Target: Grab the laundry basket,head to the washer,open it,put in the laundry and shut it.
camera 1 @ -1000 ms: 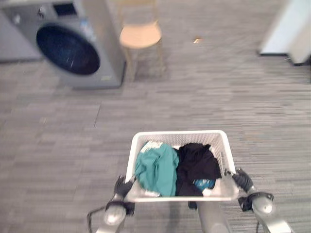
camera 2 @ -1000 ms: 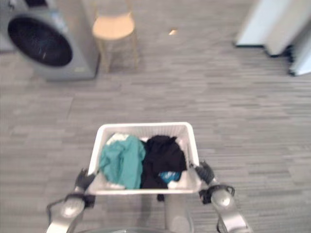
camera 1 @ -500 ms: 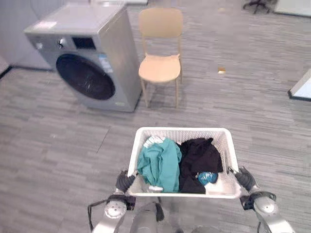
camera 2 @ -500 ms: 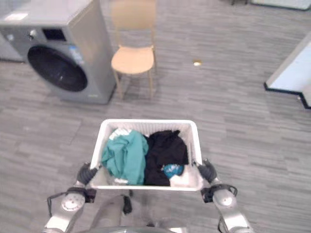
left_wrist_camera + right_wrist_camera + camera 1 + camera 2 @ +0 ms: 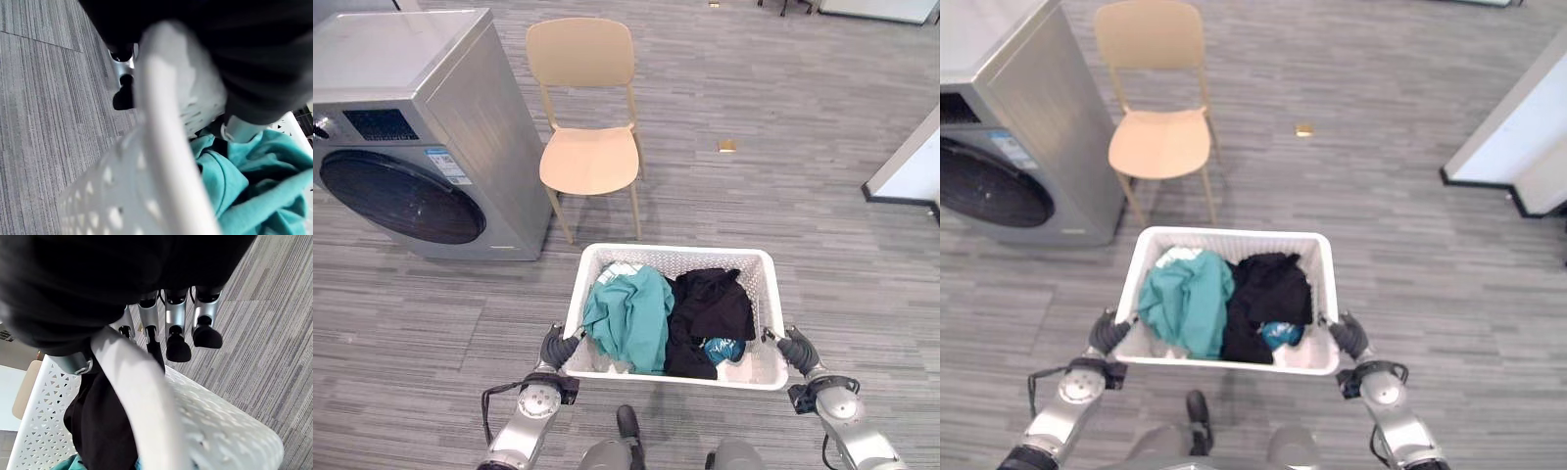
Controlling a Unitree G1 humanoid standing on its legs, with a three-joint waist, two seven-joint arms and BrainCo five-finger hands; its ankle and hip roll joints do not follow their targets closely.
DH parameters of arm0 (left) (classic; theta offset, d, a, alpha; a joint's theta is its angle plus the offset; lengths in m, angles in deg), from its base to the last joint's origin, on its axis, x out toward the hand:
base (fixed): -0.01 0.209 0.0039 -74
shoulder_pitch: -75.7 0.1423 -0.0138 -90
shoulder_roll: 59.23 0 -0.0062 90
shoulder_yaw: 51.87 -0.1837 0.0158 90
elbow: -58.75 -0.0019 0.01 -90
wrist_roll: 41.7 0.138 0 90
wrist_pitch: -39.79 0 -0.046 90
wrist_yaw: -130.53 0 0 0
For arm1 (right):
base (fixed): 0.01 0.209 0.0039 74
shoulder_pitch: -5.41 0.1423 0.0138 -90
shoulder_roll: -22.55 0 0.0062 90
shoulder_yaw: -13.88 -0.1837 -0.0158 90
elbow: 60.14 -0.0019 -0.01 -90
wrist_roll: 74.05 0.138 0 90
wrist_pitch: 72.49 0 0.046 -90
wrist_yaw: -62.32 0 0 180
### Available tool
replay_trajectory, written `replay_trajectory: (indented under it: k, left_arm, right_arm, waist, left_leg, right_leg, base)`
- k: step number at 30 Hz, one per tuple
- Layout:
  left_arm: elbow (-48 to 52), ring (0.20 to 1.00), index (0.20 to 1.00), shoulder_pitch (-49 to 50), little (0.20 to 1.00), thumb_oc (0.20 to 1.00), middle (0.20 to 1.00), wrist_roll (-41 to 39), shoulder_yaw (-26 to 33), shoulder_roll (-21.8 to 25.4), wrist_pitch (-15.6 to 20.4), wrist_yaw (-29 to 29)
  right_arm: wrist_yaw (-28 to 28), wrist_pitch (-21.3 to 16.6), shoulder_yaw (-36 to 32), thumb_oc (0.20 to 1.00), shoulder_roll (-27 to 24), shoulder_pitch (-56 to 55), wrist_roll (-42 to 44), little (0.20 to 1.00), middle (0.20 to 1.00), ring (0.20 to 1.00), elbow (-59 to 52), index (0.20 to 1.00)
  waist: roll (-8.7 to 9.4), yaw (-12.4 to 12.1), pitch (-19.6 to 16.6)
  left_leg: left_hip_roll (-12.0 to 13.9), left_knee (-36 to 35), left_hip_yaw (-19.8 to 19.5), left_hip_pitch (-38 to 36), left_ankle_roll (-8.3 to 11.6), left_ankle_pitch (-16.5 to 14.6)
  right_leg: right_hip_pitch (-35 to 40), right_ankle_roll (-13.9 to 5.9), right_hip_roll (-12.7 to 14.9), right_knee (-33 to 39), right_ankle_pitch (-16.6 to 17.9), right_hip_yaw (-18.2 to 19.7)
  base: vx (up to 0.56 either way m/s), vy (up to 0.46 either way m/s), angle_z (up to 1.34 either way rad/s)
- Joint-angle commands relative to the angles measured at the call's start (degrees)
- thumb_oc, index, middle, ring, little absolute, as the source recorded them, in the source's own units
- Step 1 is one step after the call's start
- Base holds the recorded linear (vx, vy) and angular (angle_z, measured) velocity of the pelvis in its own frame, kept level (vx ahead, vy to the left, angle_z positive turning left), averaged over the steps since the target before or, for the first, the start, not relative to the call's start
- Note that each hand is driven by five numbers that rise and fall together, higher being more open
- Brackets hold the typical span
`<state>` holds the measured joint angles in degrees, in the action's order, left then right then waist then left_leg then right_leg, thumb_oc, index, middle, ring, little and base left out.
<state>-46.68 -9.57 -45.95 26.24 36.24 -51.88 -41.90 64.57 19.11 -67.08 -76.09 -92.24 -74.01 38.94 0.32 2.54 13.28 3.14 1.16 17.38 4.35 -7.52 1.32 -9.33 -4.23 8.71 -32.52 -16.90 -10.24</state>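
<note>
A white perforated laundry basket [image 5: 671, 252] hangs in front of me above the floor, holding a teal garment [image 5: 628, 318] on its left and a black garment [image 5: 710, 305] on its right. My left hand [image 5: 556, 346] is curled on the basket's left rim [image 5: 161, 137], fingers [image 5: 122, 73] outside the wall. My right hand [image 5: 798, 351] is curled on the right rim [image 5: 142, 396], fingers [image 5: 176, 318] wrapped beneath it. The silver washer [image 5: 440, 108] stands ahead at the left, its dark round door [image 5: 401, 196] closed.
A tan chair [image 5: 590, 157] stands right beside the washer, directly beyond the basket. A small tan object [image 5: 727, 146] lies on the grey floor further on. A white cabinet with a dark base [image 5: 906, 166] stands at the right.
The camera has moved: the washer and chair now appear nearer and further left. Both hands keep their hold on the basket, and the laundry lies as before.
</note>
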Motion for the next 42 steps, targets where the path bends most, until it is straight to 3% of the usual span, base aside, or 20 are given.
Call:
replay_trajectory:
  k: [1, 3, 4, 7, 8, 11, 13, 18, 22, 23, 26, 29, 30, 31, 35, 36, 37, 39, 40, 42]
  left_arm:
    - [5.61, 0.200, 0.200, 1.33, 0.200, 0.200, 0.200, -3.25, 1.66, 0.58, 5.41, -1.27]
    - [4.48, 0.200, 0.200, 1.21, 0.200, 0.200, 0.200, -2.66, 2.10, -0.02, 5.33, -0.97]
    - [5.03, 0.200, 0.200, 1.95, 0.200, 0.200, 0.200, -1.56, 1.55, -0.63, 5.82, -2.72]
    - [5.06, 0.200, 0.200, 2.09, 0.200, 0.200, 0.200, -1.82, 1.57, -1.01, 5.79, -3.12]
    - [4.86, 0.200, 0.200, 1.95, 0.200, 0.200, 0.200, -2.08, 1.54, -1.29, 5.70, -3.20]
    - [4.90, 0.200, 0.200, 1.77, 0.200, 0.200, 0.200, -1.97, 1.24, -1.29, 5.30, -3.50]
    - [4.80, 0.200, 0.200, 1.67, 0.200, 0.200, 0.200, -1.73, 1.17, -1.32, 5.07, -3.58]
    - [5.32, 0.200, 0.200, 1.81, 0.200, 0.200, 0.200, -0.89, 1.33, -0.88, 4.64, -3.69]
    - [5.57, 0.200, 0.200, 1.93, 0.200, 0.200, 0.200, -1.18, 1.59, -0.80, 4.50, -3.40]
    - [5.90, 0.200, 0.200, 1.86, 0.200, 0.200, 0.200, -1.68, 1.78, -0.73, 4.53, -3.07]
    - [6.16, 0.200, 0.200, 1.81, 0.200, 0.200, 0.200, -1.97, 1.63, -0.42, 4.55, -3.10]
    - [6.42, 0.200, 0.200, 1.40, 0.200, 0.200, 0.200, -1.49, 1.00, 0.38, 4.68, -3.81]
    - [6.03, 0.200, 0.200, 0.50, 0.200, 0.200, 0.200, -1.47, 0.67, 1.09, 4.59, -3.33]
    - [6.02, 0.200, 0.200, 0.48, 0.200, 0.200, 0.200, -1.47, 0.68, 1.12, 4.60, -3.33]
    - [5.72, 0.200, 0.200, -0.59, 0.200, 0.200, 0.200, -1.41, 0.65, 3.18, 4.81, -2.84]
    - [5.69, 0.200, 0.200, -0.88, 0.200, 0.200, 0.200, -1.25, 0.56, 3.34, 4.74, -2.86]
    - [5.69, 0.200, 0.200, -0.87, 0.200, 0.200, 0.200, -1.24, 0.58, 3.32, 4.74, -2.86]
    - [5.86, 0.200, 0.200, -0.76, 0.200, 0.200, 0.200, -0.92, 1.32, 2.81, 4.70, -2.90]
    - [5.55, 0.200, 0.200, -0.66, 0.200, 0.200, 0.200, -1.07, 1.41, 2.53, 4.59, -2.87]
    - [5.21, 0.200, 0.200, -0.65, 0.200, 0.200, 0.200, -1.17, 1.67, 2.16, 4.53, -2.87]
  right_arm:
    - [-1.26, -5.55, -2.39, 0.200, 1.60, 3.05, 4.85, 0.200, 0.200, 0.200, -3.57, 0.200]
    - [-1.14, -5.55, -2.40, 0.200, 1.58, 2.79, 4.65, 0.200, 0.200, 0.200, -2.66, 0.200]
    - [-1.69, -5.76, -3.81, 0.200, 0.98, 0.44, 4.93, 0.200, 0.200, 0.200, -3.16, 0.200]
    - [-1.57, -5.66, -4.58, 0.200, 0.12, 0.02, 4.93, 0.200, 0.200, 0.200, -2.80, 0.200]
    - [-1.10, -5.60, -5.26, 0.200, -0.57, 0.08, 5.02, 0.200, 0.200, 0.200, -2.43, 0.200]
    - [-0.85, -5.15, -5.74, 0.200, -1.08, -0.26, 4.88, 0.200, 0.200, 0.200, -2.35, 0.200]
    - [-0.65, -4.95, -5.74, 0.200, -1.31, -0.23, 4.73, 0.200, 0.200, 0.200, -2.22, 0.200]
    - [-0.21, -4.86, -5.38, 0.200, -1.08, -0.58, 4.51, 0.200, 0.200, 0.200, -1.37, 0.200]
    - [-0.01, -4.88, -5.10, 0.200, -1.04, -0.53, 4.17, 0.200, 0.200, 0.200, -1.37, 0.200]
    - [-0.05, -5.04, -5.23, 0.200, -1.11, -0.61, 4.14, 0.200, 0.200, 0.200, -1.44, 0.200]
    - [-0.30, -5.04, -5.81, 0.200, -0.58, -1.26, 4.20, 0.200, 0.200, 0.200, -1.69, 0.200]
    - [-0.74, -5.12, -6.32, 0.200, 0.54, -1.73, 3.99, 0.200, 0.200, 0.200, -1.89, 0.200]
    - [-0.73, -4.85, -5.40, 0.200, 0.78, -0.50, 3.15, 0.200, 0.200, 0.200, -1.98, 0.200]
    - [-0.72, -4.85, -5.39, 0.200, 0.81, -0.47, 3.14, 0.200, 0.200, 0.200, -1.96, 0.200]
    - [-0.86, -5.08, -3.77, 0.200, 2.15, 1.71, 3.04, 0.200, 0.200, 0.200, -2.28, 0.200]
    - [-1.26, -4.92, -3.29, 0.200, 2.07, 2.01, 2.72, 0.200, 0.200, 0.200, -2.15, 0.200]
    - [-1.26, -4.92, -3.26, 0.200, 2.05, 2.02, 2.72, 0.200, 0.200, 0.200, -2.14, 0.200]
    - [-1.44, -4.67, -3.15, 0.200, 1.60, 2.80, 3.01, 0.200, 0.200, 0.200, -1.65, 0.200]
    - [-1.46, -4.60, -3.22, 0.200, 1.68, 2.86, 3.38, 0.200, 0.200, 0.200, -1.44, 0.200]
    - [-1.55, -4.52, -3.34, 0.200, 1.61, 2.90, 3.63, 0.200, 0.200, 0.200, -1.44, 0.200]
  waist:
    - [2.52, 1.36, -0.37]
    - [2.59, 2.31, 0.16]
    - [3.20, 2.66, -0.54]
    - [2.73, 2.79, -0.97]
    - [2.81, 2.68, -0.82]
    - [1.96, 2.85, -0.79]
    - [1.83, 2.53, -0.79]
    - [1.17, 1.38, -0.22]
    - [1.18, 0.74, -0.03]
    - [0.97, 0.48, -0.35]
    - [1.08, 0.52, -0.86]
    - [1.96, 0.60, -2.59]
    - [2.74, 0.65, -3.00]
    - [2.82, 0.54, -3.06]
    - [4.29, 0.25, -3.59]
    - [4.28, 0.83, -3.67]
    - [4.31, 0.77, -3.66]
    - [3.16, 2.59, -2.29]
    - [3.12, 3.04, -1.91]
    - [3.34, 3.38, -1.28]
  left_leg:
    - [0.25, 3.53, 0.90, -3.58, 8.23, -5.10]
    - [-0.85, 3.34, -0.56, -4.96, 8.38, -6.04]
    - [-2.02, 7.86, -1.93, -4.22, 8.81, -9.01]
    - [-1.48, 12.78, -2.20, -3.35, 10.51, -9.87]
    - [0.26, 16.94, -1.02, -1.77, 12.19, -8.47]
    - [2.96, 14.31, 1.34, -0.64, 11.90, -7.97]
    - [3.13, 11.80, 0.60, 1.37, 11.84, -6.19]
    - [6.17, 3.03, -2.65, 5.79, 13.87, 2.68]
    - [8.48, -0.93, -4.60, 7.10, 14.77, 5.19]
    - [10.50, -2.33, -5.73, 8.26, 15.30, 6.44]
    - [13.31, -0.42, -4.49, 9.72, 16.02, 7.92]
    - [12.00, 6.70, -0.88, 10.91, 15.73, 6.11]
    - [10.40, 9.98, 0.87, 10.86, 13.90, 2.84]
    - [10.36, 10.06, 1.02, 10.91, 13.85, 2.75]
    - [7.53, 12.57, 3.94, 8.09, 10.97, -4.22]
    - [5.34, 10.90, 3.91, 5.04, 10.07, -5.58]
    - [5.29, 10.75, 4.01, 4.92, 10.05, -5.59]
    - [1.74, 5.62, 3.82, -1.34, 8.51, -5.90]
    - [0.72, 4.59, 2.76, -3.72, 8.68, -7.51]
    - [0.15, 4.28, 2.98, -4.10, 8.11, -6.85]
  right_leg:
    - [-1.05, -3.97, -1.22, 18.05, 12.29, -3.78]
    - [-2.54, -3.92, -3.02, 21.55, 13.15, -2.37]
    - [0.74, -2.41, -3.94, 24.83, 13.49, 0.39]
    - [2.26, -1.52, -3.36, 26.04, 13.63, -1.21]
    - [4.21, -1.06, -2.69, 27.69, 13.24, -2.74]
    - [6.93, -0.82, -2.87, 29.64, 12.05, -4.84]
    - [7.40, -0.71, -2.98, 29.77, 11.56, -4.97]
    - [10.28, -0.48, -4.20, 28.59, 7.47, -4.57]
    - [12.32, -0.73, -3.91, 26.45, 5.04, -3.09]
    - [13.75, -1.36, -3.50, 25.47, 3.66, -1.89]
    - [16.35, -2.56, -1.58, 24.02, 1.99, -0.90]
    - [19.51, -4.65, 2.20, 23.42, 3.12, -1.29]
    - [17.39, -5.47, 5.43, 18.95, 7.23, -0.51]
    - [17.21, -5.53, 5.55, 18.82, 7.17, -0.36]
    - [12.61, -5.59, 9.64, 11.75, 14.18, -0.44]
    - [9.46, -4.77, 7.12, 11.48, 14.31, 0.62]
    - [9.40, -4.78, 7.16, 11.36, 14.24, 0.73]
    - [2.38, -3.64, 0.81, 15.09, 11.12, -1.73]
    - [0.14, -4.05, -0.71, 15.90, 10.59, -2.15]
    - [-0.55, -3.68, -1.21, 18.23, 12.03, -3.72]
  base:
    - [0.24, -0.004, 0.24]
    - [0.37, -0.078, 0.98]
    - [0.39, -0.155, 1.56]
    - [0.23, -0.109, 1.23]
    - [0.10, -0.063, 0.59]
    - [0.17, -0.018, 0.54]
    - [0.18, 0.043, 0.53]
    - [0.22, 0.073, 0.14]
    - [0.33, 0.178, -0.36]
    - [0.40, 0.284, -0.15]
    - [0.45, 0.310, -0.45]
    - [0.58, 0.418, -0.32]
    - [0.39, 0.352, 0.10]
    - [0.28, 0.339, 0.03]
    - [0.29, 0.291, -0.23]
    - [0.33, 0.246, -0.12]
    - [0.34, 0.315, 0.24]
    - [0.39, 0.245, 0.41]
    - [0.32, 0.107, -0.17]
    - [0.18, 0.012, -0.16]
